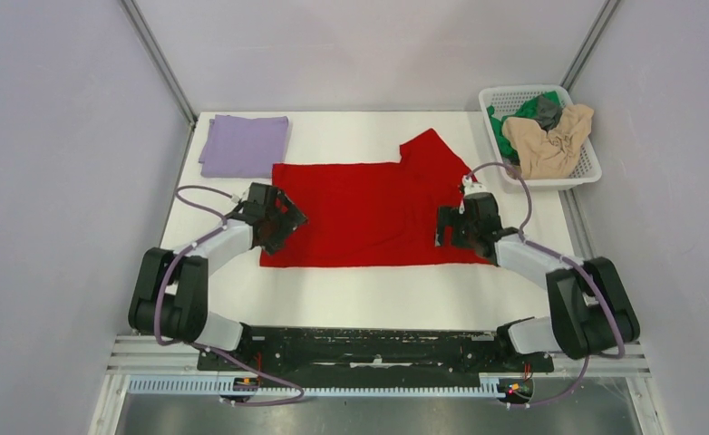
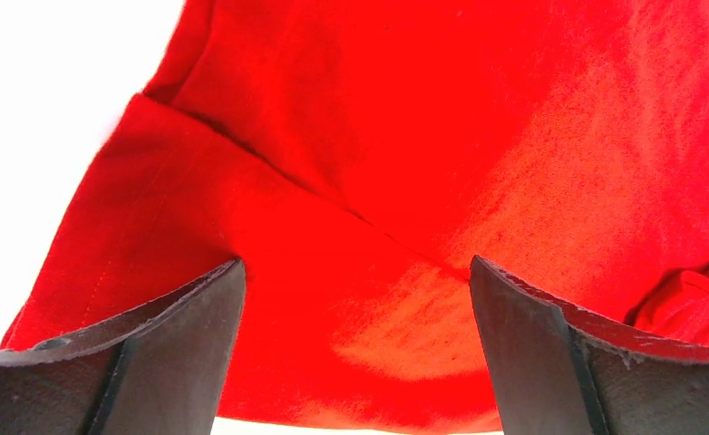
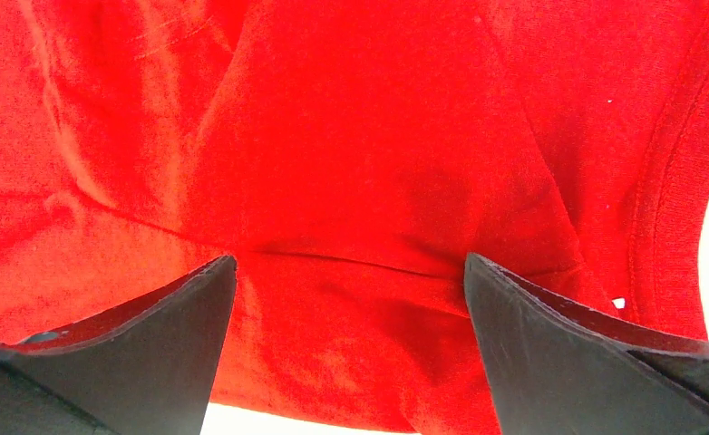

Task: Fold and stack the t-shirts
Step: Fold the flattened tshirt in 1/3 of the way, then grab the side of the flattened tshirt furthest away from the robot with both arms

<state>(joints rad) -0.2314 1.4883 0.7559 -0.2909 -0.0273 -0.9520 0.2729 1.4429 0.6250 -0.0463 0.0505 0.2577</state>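
The bright red cloth t-shirt (image 1: 369, 213) lies partly folded on the white table (image 1: 360, 299), and it reaches from one gripper to the other. The left gripper (image 1: 278, 222) hangs over the shirt's near-left corner. Its two dark fingers (image 2: 151, 353) stand wide apart and hold nothing; in the left wrist view only red cloth shows in the gap between them. A straight fold line crosses this gap and runs on beyond the fingertips, and outside the left finger the edge of the cloth meets the bare table.

The right gripper (image 1: 455, 227) hangs over the near-right part of the same shirt. Its jaws are also fully apart, with no cloth pinched between them. A low crease lies between the fingertips, and beyond the right finger (image 3: 587, 362) runs a ribbed hem – whether it belongs to the collar or to a sleeve I cannot tell.

Far beyond the left gripper, apart from the red shirt, a pale lavender shirt (image 1: 245, 145) lies folded in a flat rectangle. Beyond the right gripper and to its outer side stands a white plastic mesh basket (image 1: 587, 168) – inside it lie crumpled a beige shirt (image 1: 550, 140), a green shirt (image 1: 500, 122) and a dark grey shirt (image 1: 543, 111).
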